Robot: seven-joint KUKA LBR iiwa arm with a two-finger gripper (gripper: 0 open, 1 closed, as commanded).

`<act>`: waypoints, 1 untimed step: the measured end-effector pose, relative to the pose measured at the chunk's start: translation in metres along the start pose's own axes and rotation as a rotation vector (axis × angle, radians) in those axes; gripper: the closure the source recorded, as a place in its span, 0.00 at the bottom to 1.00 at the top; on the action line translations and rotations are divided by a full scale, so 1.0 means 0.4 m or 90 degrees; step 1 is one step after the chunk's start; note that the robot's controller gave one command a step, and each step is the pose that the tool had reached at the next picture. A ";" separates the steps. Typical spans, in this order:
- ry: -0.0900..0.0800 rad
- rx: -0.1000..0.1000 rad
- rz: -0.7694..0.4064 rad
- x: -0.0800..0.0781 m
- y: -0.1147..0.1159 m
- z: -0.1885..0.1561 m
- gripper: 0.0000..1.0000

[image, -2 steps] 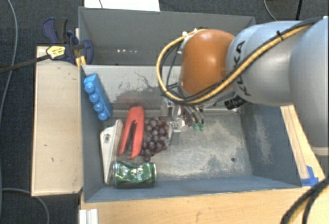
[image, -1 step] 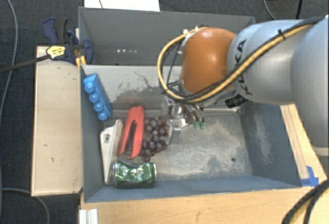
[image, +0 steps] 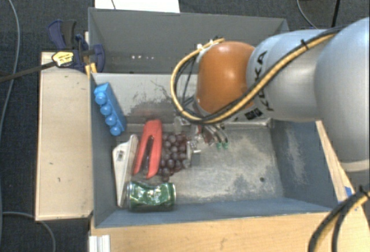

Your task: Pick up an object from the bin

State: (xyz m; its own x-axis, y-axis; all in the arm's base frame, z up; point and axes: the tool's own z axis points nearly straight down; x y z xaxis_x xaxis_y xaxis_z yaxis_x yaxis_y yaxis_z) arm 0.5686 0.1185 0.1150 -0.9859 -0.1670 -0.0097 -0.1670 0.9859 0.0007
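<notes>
Counted at the left of the grey bin (image: 248, 170), largest first: one white flat piece (image: 122, 161), one blue studded block (image: 108, 108), one red stapler-like tool (image: 149, 148), one crushed green can (image: 150, 195), one bunch of dark purple grapes (image: 173, 152). Gripper (image: 196, 144) low at that bunch's right edge, mid-bin; clenched or released, cannot tell.

The bin (image: 173, 37) is plain grey, its floor mottled with pale scuffs and carrying a faint reddish smear toward 10 o'clock. At 10 o'clock lies a bright blue studded block (image: 108, 109), all 1 shade. Toward 8 o'clock a red clip-like tool (image: 149, 148) shows a dark slot down its middle, and just at its 3 o'clock side sits a dark purple-brown bunch of grapes (image: 173, 152). A white flat piece (image: 122, 164) lies at 8 o'clock, and a green can (image: 150, 195) with light glinting patches at 7 o'clock. The arm (image: 312, 71) is silver-grey with black lettering, its wrist cover (image: 222, 74) orange, and its cables black and yellow.
</notes>
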 end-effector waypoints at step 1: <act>0.007 -0.001 -0.114 0.013 0.002 0.065 0.00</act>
State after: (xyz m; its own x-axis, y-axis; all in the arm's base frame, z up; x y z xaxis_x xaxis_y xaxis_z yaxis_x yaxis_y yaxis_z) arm 0.5637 0.1186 0.0891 -0.9403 -0.3404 0.0003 -0.3404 0.9403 0.0017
